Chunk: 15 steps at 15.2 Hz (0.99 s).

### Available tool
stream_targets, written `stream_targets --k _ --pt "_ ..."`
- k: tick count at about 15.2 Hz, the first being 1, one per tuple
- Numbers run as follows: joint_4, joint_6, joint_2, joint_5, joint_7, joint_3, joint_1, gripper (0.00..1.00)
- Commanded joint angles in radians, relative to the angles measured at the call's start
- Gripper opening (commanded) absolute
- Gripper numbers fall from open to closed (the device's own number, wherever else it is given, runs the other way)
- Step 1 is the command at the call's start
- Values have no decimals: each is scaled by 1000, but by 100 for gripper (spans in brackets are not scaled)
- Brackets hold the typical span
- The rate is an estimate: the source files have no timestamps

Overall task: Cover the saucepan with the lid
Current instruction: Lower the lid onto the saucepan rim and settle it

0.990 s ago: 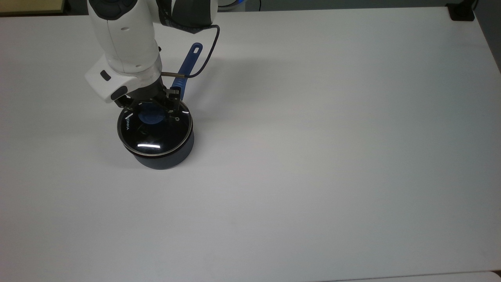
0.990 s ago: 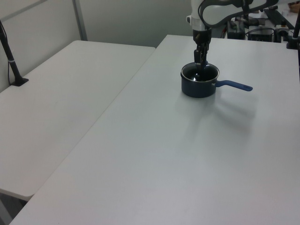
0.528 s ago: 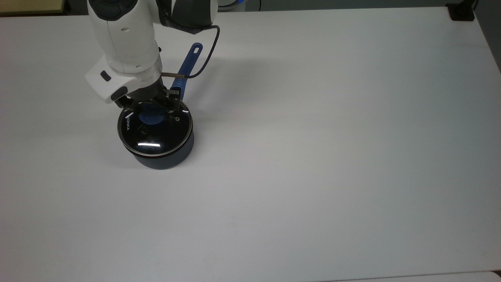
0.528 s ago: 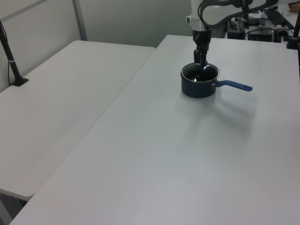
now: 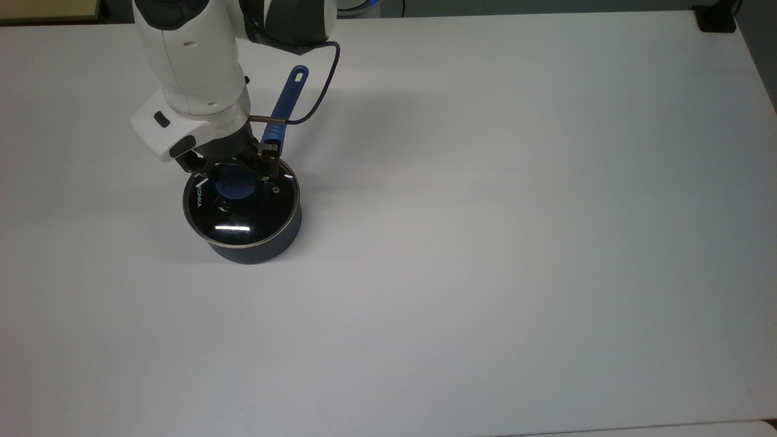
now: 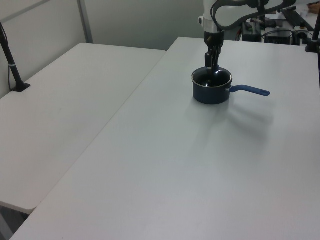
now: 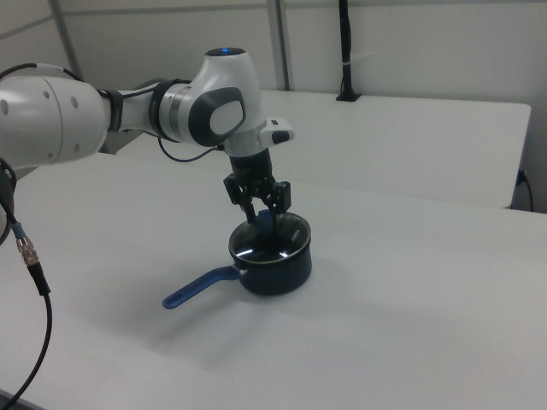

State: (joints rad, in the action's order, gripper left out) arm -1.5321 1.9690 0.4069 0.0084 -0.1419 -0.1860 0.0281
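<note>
The dark saucepan (image 5: 262,249) stands on the white table (image 5: 516,212) at the top view's left, its blue handle (image 5: 285,100) pointing toward the far edge. The glass lid (image 5: 243,213) lies flat on its rim, white lettering toward the top view's left. My gripper (image 5: 235,177) comes straight down over the pan, its fingers on either side of the blue knob (image 5: 237,187) and closed on it. In the right view the gripper (image 7: 263,215) meets the lid (image 7: 272,244) atop the saucepan (image 7: 280,273). In the left view the gripper (image 6: 213,64) stands over the saucepan (image 6: 210,94).
A black cable (image 5: 325,79) loops from the wrist beside the handle. A second white table (image 6: 65,100) adjoins at the left view's left, with a black post (image 6: 12,65) on it. A dark mount (image 5: 716,18) sits at the table's far corner.
The lid has shifted slightly sideways and sits level on the rim. The saucepan shifted a little, its handle tip swinging toward the top view's left.
</note>
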Motion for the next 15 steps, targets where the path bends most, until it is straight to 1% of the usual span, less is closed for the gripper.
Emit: stream_targets --k 1,5,6,7,9,10,11,12,15 --pt "9 21 3 27 -13 -9 4 62" --pt "7 21 1 28 -13 -19 3 62" --pt "7 21 1 30 -8 -20 3 66" --pt "7 21 1 31 -4 -20 4 78" --pt "6 21 -2 35 4 -20 4 82" --pt "6 21 -2 41 19 -20 4 90" --pt "4 21 -2 42 33 -20 6 96" --pt "-6 21 -3 41 41 -20 9 98" --pt "-14 19 -5 41 48 -18 13 100"
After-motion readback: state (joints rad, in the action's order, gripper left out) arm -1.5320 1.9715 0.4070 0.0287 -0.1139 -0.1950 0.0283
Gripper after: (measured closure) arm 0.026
